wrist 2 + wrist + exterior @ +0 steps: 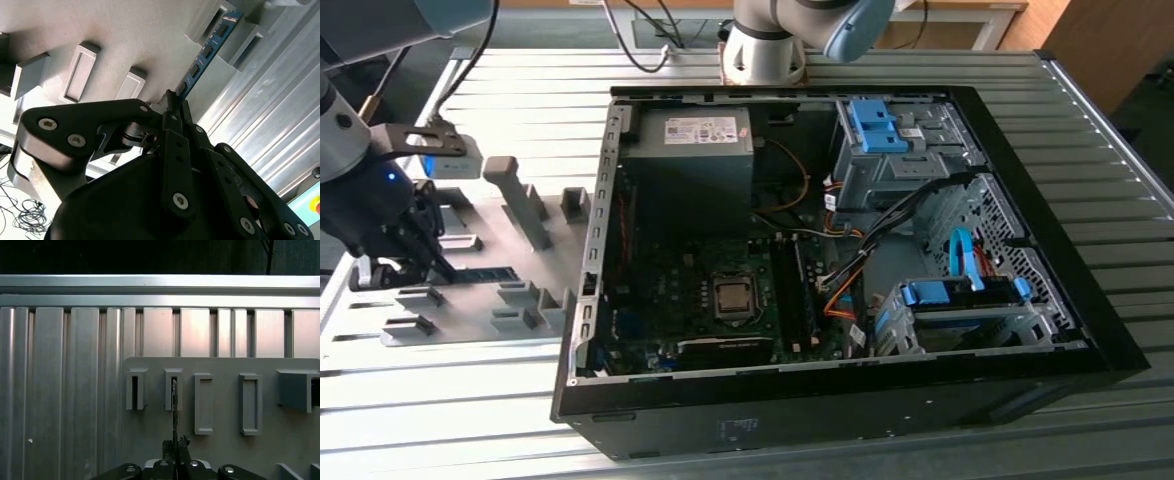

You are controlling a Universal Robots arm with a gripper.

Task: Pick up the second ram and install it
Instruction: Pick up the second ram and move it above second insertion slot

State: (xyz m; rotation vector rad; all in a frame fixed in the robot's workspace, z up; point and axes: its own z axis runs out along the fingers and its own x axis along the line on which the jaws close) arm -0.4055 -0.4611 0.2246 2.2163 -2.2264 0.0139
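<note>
While the exterior view takes in the whole bench, with the gripper (438,265) low over a grey fixture plate (467,215) at that view's left and an open computer case (1067,330) lying close by on its right, it shows the second ram (487,272) merely as a short dark strip above the plate, just off the fingertips. Both wrist views bring it close. In the second wrist view the second ram (205,50) runs as a blue-green stick with dark chips from the gripper (172,102) away to a slotted grey block (200,22), where its far end is clear above the slot; the black fingers (170,130) have closed together on its near end. In the first wrist view the stick (174,415) is seen edge-on as a thin line between the fingertips of the gripper (175,446) and that same block (168,390). This view also shows the neighbouring blocks (202,402) standing clear on either side, the plate's edge just past them, and beyond it the bare ribbed table (75,390) up to a raised rail (160,287). Back in the exterior view, a tall grey upright (520,200) stands on the plate between the ram and the case's near wall (594,250), and inside the case the motherboard (680,290) lies open to above.
</note>
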